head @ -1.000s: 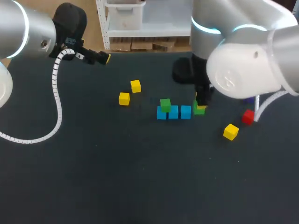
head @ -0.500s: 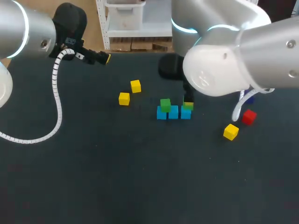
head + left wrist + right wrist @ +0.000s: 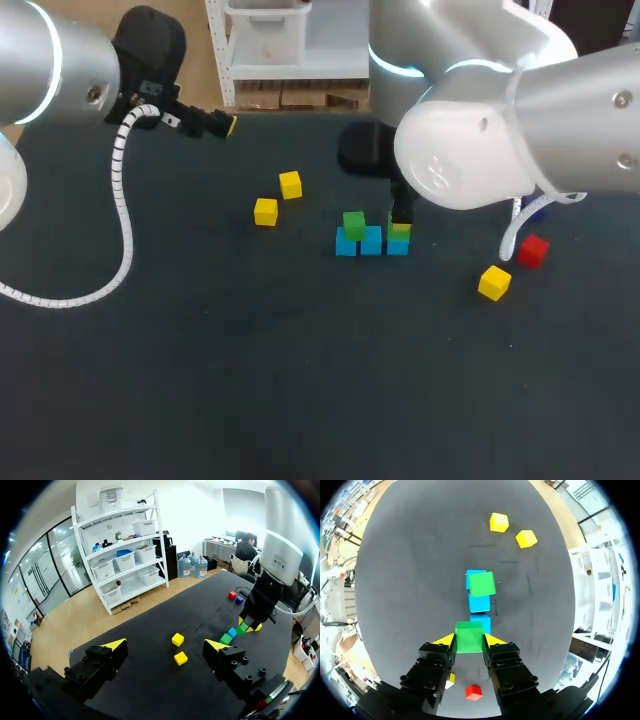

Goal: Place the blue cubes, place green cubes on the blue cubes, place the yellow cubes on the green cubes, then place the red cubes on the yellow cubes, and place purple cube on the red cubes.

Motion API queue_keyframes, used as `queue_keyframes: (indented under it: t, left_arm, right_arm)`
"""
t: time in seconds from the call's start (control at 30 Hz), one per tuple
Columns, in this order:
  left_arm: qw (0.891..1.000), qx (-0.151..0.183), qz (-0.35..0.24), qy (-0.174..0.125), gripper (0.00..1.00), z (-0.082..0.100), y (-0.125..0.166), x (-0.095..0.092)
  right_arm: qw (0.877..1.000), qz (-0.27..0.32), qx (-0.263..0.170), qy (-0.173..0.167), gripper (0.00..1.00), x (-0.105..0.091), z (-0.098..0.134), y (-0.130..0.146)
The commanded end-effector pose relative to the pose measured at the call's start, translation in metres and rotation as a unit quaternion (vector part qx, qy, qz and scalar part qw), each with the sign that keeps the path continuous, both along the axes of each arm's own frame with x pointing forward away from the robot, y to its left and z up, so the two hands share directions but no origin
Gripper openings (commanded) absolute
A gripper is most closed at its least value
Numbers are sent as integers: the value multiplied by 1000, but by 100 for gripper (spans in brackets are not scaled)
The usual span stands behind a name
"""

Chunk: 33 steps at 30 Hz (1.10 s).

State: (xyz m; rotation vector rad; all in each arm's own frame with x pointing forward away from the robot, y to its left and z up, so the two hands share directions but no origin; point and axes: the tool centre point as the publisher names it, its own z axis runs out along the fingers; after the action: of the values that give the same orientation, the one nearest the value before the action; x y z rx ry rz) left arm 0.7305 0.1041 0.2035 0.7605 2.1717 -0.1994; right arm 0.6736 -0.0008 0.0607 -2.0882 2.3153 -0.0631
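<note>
Right tool [image 3: 469, 640] clamps green cube [image 3: 469, 635] over blue cube [image 3: 483, 622].

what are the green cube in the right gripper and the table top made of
The green cube: even matte colour, crisp edges, no grain; probably plastic or painted wood, unclear which. The table: dark, dull, no reflections; looks like a fabric or rubber mat, unsure.

You have bright, even light, probably from overhead. Shadows on the dark table [image 3: 300, 380] are faint and soft, and a mild sheen sits on the right arm [image 3: 500, 140]'s pale shell.
</note>
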Motion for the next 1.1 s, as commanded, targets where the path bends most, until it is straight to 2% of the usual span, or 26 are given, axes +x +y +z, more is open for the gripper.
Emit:
queue_keyframes:
  t: [0.03,1.1]
  left_arm:
    - [1000,-1,-1,0,100,0,1,0]
    - [1000,-1,-1,0,100,0,1,0]
  right_arm:
    - [1000,3,0,5,0,4,-3,2]
    - [1000,25,8,8,0,19,-16,8]
